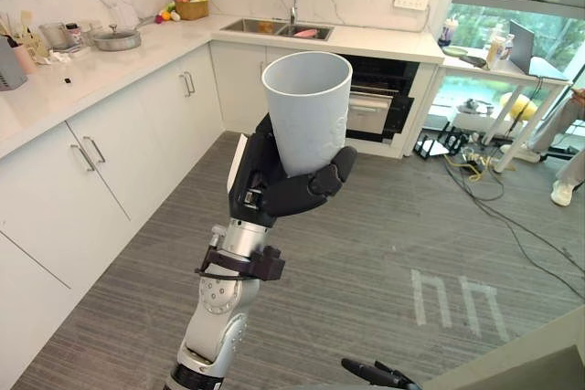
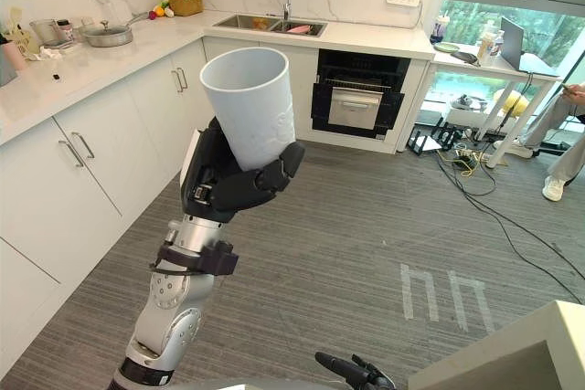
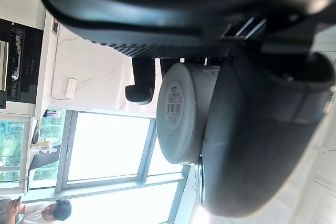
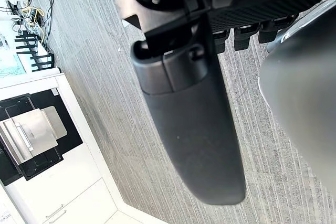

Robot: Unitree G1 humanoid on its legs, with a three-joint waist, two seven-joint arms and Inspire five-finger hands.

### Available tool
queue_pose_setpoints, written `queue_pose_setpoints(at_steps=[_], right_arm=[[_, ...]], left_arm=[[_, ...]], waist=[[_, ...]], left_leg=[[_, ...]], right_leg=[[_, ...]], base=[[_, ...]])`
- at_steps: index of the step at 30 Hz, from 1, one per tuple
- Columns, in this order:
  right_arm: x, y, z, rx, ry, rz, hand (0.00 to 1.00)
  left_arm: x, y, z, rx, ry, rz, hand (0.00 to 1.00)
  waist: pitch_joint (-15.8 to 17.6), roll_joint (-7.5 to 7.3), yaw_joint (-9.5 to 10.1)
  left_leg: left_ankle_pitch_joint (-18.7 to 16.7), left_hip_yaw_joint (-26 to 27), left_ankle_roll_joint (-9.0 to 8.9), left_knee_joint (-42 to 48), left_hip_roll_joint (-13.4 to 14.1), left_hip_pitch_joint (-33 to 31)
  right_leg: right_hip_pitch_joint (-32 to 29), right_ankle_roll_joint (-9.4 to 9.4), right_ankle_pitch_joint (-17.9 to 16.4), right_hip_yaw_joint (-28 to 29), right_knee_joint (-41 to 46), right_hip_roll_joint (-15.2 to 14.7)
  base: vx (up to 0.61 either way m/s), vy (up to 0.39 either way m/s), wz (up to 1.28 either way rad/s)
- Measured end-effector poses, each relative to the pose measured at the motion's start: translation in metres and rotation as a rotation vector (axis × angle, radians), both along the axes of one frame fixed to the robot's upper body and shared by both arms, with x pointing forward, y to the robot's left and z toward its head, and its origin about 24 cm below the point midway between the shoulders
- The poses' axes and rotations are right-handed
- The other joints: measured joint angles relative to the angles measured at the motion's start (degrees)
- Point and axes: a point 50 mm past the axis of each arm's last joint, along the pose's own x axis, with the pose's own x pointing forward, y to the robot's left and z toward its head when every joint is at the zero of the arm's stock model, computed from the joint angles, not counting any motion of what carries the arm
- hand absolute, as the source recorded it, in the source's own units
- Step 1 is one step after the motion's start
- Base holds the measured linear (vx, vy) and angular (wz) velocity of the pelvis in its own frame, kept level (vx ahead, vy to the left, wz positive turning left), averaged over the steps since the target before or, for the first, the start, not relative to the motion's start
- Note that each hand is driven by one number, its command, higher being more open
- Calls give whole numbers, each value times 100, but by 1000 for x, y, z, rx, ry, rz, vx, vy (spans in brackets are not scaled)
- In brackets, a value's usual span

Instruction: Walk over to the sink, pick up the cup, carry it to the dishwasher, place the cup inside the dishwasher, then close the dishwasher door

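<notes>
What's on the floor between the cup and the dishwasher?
Nothing: bare grey floor runs from the cup in the left hand to the dishwasher, as the right eye view shows.

Smooth matt plastic cup (image 1: 308, 107), glossy veined stone worktop (image 1: 119, 66), ribbed matt floor (image 1: 384, 226).

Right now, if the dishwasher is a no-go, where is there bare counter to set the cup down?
For the cup, bare counter right of the sink, under the wall socket, above the dishwasher; also between pan and sink. Crowded: jars left of the pan, fruit basket in the corner.
</notes>
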Motion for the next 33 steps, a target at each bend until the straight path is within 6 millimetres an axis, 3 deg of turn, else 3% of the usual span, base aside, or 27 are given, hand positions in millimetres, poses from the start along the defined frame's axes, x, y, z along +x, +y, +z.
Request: queue_pose_setpoints(at_steps=[4, 5, 7, 11, 14, 15, 16, 18, 19, 20, 21, 23, 24, 26, 28, 30, 33], right_arm=[[-4, 0, -1, -3, 11, 10, 100], [-5, 1, -1, -1, 14, 15, 100], [-5, 6, -1, 14, 10, 11, 100], [-21, 11, -3, 47, 50, -9, 100], [-20, 12, -4, 55, 60, 20, 100], [-21, 9, -3, 57, 67, 18, 100], [-21, 4, -3, 61, 72, 9, 100], [-22, 2, -3, 66, 85, 14, 100], [-22, 3, -4, 71, 98, 14, 100], [-21, 3, -5, 75, 107, 15, 100], [-16, 2, -7, 77, 119, 18, 100], [-10, -3, -7, 64, 122, 24, 100], [-10, -9, -7, 53, 127, 26, 100], [-17, -12, -8, 49, 153, 27, 100], [-19, -12, -8, 51, 146, 22, 100], [-25, -20, -9, 29, 161, -3, 100], [-32, -26, -10, 18, 181, -40, 100]], left_arm=[[0, 1, 1, -10, -4, 11, 0], [1, 4, 2, -32, -14, 41, 0], [3, 10, 1, -63, -3, 99, 0], [8, 15, -21, -151, 136, 242, 0], [3, 32, -42, -195, 250, 418, 0], [-1, 39, -47, -217, 277, 480, 0], [-5, 45, -51, -238, 290, 528, 0], [-11, 57, -55, -252, 293, 593, 0], [-12, 64, -56, -253, 287, 624, 0], [-12, 69, -56, -249, 282, 640, 0], [-13, 77, -56, -237, 274, 669, 0], [-14, 83, -56, -230, 269, 694, 0], [-14, 84, -56, -235, 268, 700, 0], [-18, 88, -60, -229, 286, 723, 0], [-18, 92, -62, -219, 289, 734, 0], [-19, 91, -68, -222, 320, 741, 0], [-18, 88, -77, -215, 356, 730, 0]], waist=[[-59, -7, 1], [-71, 10, 3], [-64, -107, -59], [-67, -160, -83], [100, -206, 31], [162, -129, 113], [184, -26, 154], [208, 51, 191], [251, 23, 244], [298, -2, 276], [412, -32, 304], [538, -13, 308], [567, 76, 314], [544, 173, 419], [518, 136, 415], [490, 190, 444], [400, 170, 484]], left_leg=[[-5, 213, -13, -2, 119, -53], [-3, 396, -32, -39, 228, -51], [2, 522, -95, -65, 310, -27], [-54, 542, -316, 143, 610, 8], [-153, 814, -417, 1434, 958, -401], [-135, 784, -389, 2516, 1216, -903], [-24, 754, -243, 3372, 1491, -1332], [116, 769, -57, 4036, 1770, -1708], [-51, 751, -47, 4092, 1776, -1804], [-178, 756, -75, 3952, 1711, -1796], [-350, 747, -99, 3403, 1457, -1792], [-325, 693, -176, 2138, 1040, -1766], [-39, 553, -290, 1128, 819, -1671], [531, 473, -332, 605, 565, -1352], [431, 467, -173, 818, 361, -1467], [175, 470, 136, 1113, 159, -1557], [147, 494, 237, 825, -169, -1272]], right_leg=[[-3, -17, -15, -94, -367, 38], [12, -52, 34, -354, -447, -11], [-32, -39, 195, -777, -476, -115], [131, -221, 118, -1248, -534, 16], [572, -292, 32, -1549, -733, 83], [653, -334, 8, -1628, -726, 156], [680, -424, -52, -1756, -668, 254], [796, -514, -150, -1916, -661, 349], [857, -555, -190, -1956, -665, 340], [898, -558, -195, -1956, -677, 305], [978, -542, -205, -1955, -703, 178], [1068, -428, -274, -1954, -730, -21], [1151, -347, -320, -1942, -806, -79], [1425, -180, -311, -1632, -1006, -71], [1492, -35, -438, -1367, -942, -183], [1644, 128, -503, -1512, -1046, -386], [1684, 417, -691, -1571, -690, -705]], base=[[5, 10, -23], [20, 34, -70], [16, -32, -49], [20, -141, 20], [3, -168, 26], [26, -143, 32], [27, -121, 40], [70, -50, 50], [116, -10, 40], [127, 34, 26], [101, 75, 17], [110, 142, 18], [136, 195, 6], [288, 185, -11], [323, 121, 10], [298, 159, 27], [297, 140, 28]])
